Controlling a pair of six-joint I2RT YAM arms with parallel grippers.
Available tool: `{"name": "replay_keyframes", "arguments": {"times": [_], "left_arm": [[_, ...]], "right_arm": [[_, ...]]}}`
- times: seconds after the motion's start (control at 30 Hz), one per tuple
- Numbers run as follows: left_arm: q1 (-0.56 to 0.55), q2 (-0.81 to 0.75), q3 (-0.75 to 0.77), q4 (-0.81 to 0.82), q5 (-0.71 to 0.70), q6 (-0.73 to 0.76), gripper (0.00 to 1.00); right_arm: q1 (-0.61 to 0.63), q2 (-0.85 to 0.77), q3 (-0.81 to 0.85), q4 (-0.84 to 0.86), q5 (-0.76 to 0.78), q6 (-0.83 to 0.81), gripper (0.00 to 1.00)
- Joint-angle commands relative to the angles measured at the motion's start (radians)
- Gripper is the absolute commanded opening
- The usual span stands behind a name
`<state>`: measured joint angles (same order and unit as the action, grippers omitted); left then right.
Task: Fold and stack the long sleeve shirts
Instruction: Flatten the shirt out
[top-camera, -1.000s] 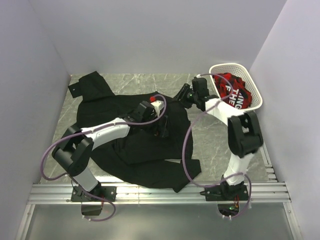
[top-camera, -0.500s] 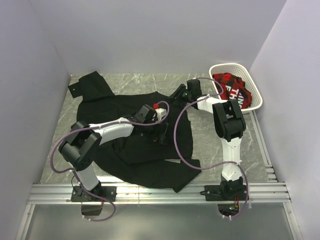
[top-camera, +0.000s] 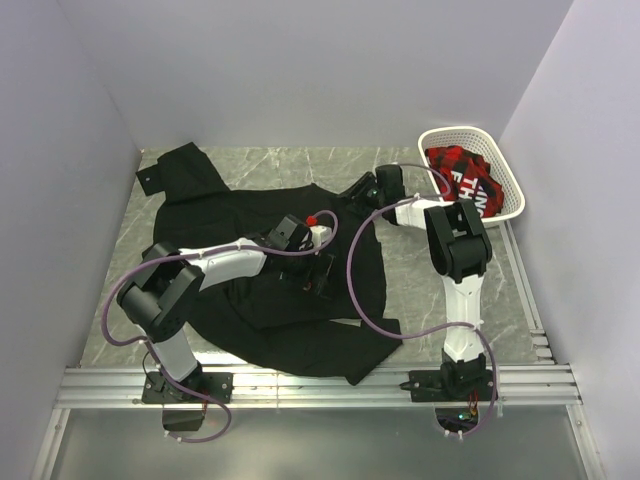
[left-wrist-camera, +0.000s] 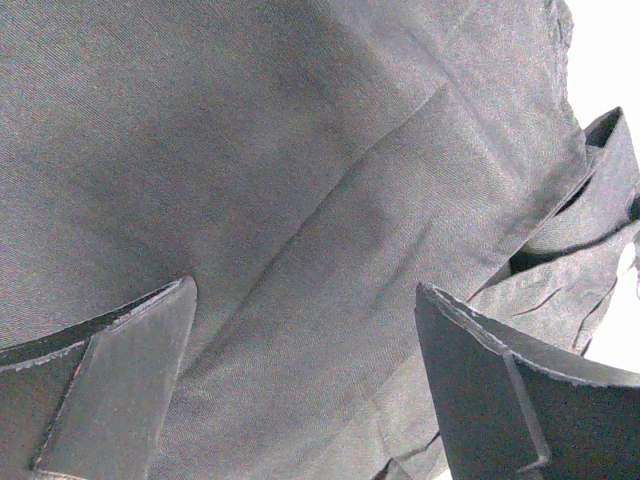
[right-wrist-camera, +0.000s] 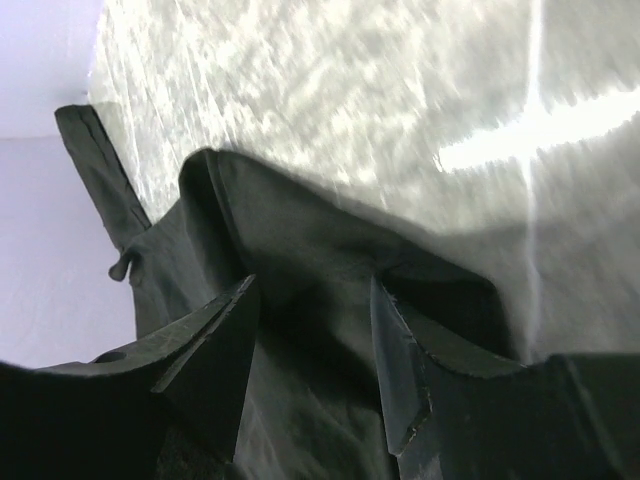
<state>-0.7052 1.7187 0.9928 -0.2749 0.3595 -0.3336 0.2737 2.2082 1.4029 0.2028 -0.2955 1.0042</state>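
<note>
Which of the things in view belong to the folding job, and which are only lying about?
Belongs to the job: black long sleeve shirt; left gripper; right gripper.
Only lying about for now: white basket; red checked garment in it.

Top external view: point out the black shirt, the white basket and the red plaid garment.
black shirt (top-camera: 300, 335), top external view, lower body fabric
white basket (top-camera: 458, 131), top external view, far rim
red plaid garment (top-camera: 450, 158), top external view, upper fold

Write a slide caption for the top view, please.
Left arm and right arm reach over a black shirt on the table; a white basket of red clothing stands far right.
</note>
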Motion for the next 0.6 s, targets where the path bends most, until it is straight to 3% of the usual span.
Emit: {"name": "replay_keyframes", "arguments": {"times": [0.0,0.1,0.4,0.57], "left_arm": [[-0.002,0.033,-0.014,-0.033,0.025,0.019,0.98],[-0.004,0.041,-0.013,-0.04,0.03,0.019,0.98],[-0.004,0.033,-0.029,-0.056,0.064,0.025,0.98],[-0.005,0.025,-0.052,-0.073,0.081,0.033,0.98]], "right_arm": [[-0.007,-0.061,-0.076,0.029,0.044,0.045,0.56],[-0.008,-0.077,-0.127,0.081,0.05,0.065,0.56],[-0.013,0.01,-0.056,0.144,0.036,0.112,0.53],[-0.027,0.044,-0.025,0.208,0.013,0.143,0.44]]}}
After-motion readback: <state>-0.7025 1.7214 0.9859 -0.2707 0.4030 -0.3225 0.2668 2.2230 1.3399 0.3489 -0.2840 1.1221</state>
